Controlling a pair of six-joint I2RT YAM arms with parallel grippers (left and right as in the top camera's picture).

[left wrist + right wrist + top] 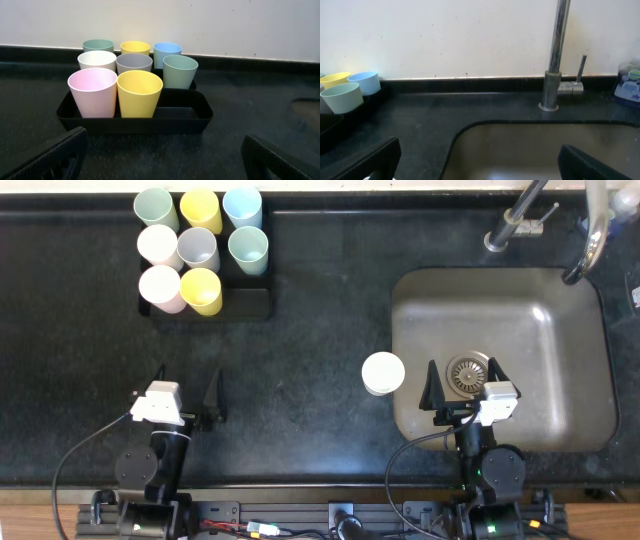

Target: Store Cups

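Both grippers are spread wide and hold nothing. The left gripper (188,390) sits low over the black countertop (320,320) near its front edge, and the right gripper (462,385) is over the front left part of the sink (560,320). A white cup (383,373) sits on the countertop just beside the sink's left rim. Eight cups (198,248) stand in a black tray (252,304) at the far left corner, against a white wall (225,25).
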